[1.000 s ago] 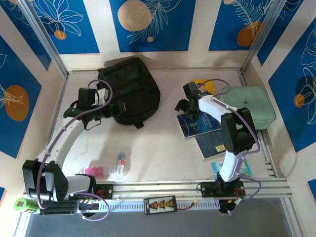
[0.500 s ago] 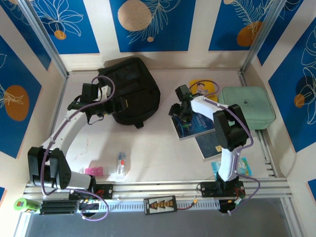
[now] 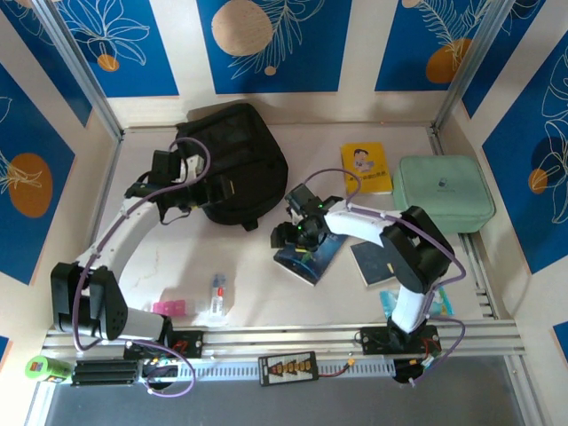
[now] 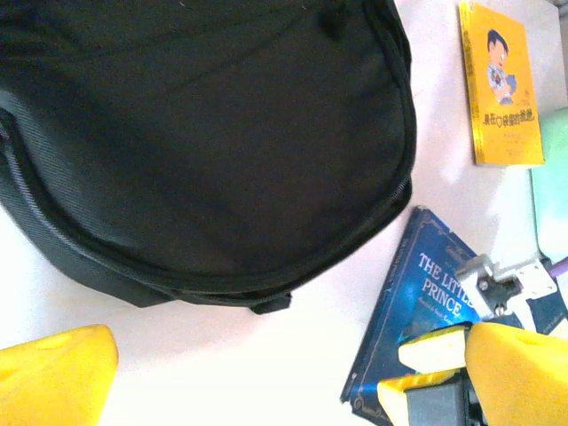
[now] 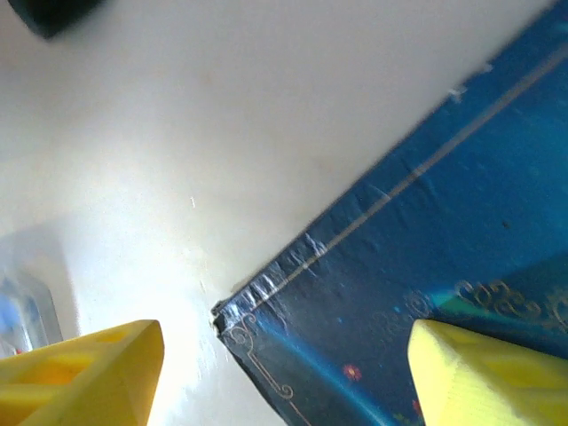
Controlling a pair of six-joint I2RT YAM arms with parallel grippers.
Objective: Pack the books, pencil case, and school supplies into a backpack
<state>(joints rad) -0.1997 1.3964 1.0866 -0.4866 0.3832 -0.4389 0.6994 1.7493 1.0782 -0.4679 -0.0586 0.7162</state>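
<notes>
Straddling a corner of the dark blue book (image 5: 444, 257), the right pincer (image 5: 286, 330) is seen parted wide with nothing clamped, the book lying flat on the counter (image 3: 248, 275) near the backpack (image 3: 238, 160), at whose left edge the left pincer (image 4: 257, 355) is held spread wide, yellow book (image 3: 366, 167) farther back.

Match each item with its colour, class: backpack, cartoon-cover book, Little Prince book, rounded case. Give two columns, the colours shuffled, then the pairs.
Items
1. backpack
2. cartoon-cover book
3. Little Prince book
4. rounded case

Colours
A. dark blue
B. mint green
C. black
D. yellow

Pairs: 1-C, 2-D, 3-A, 4-B
</notes>
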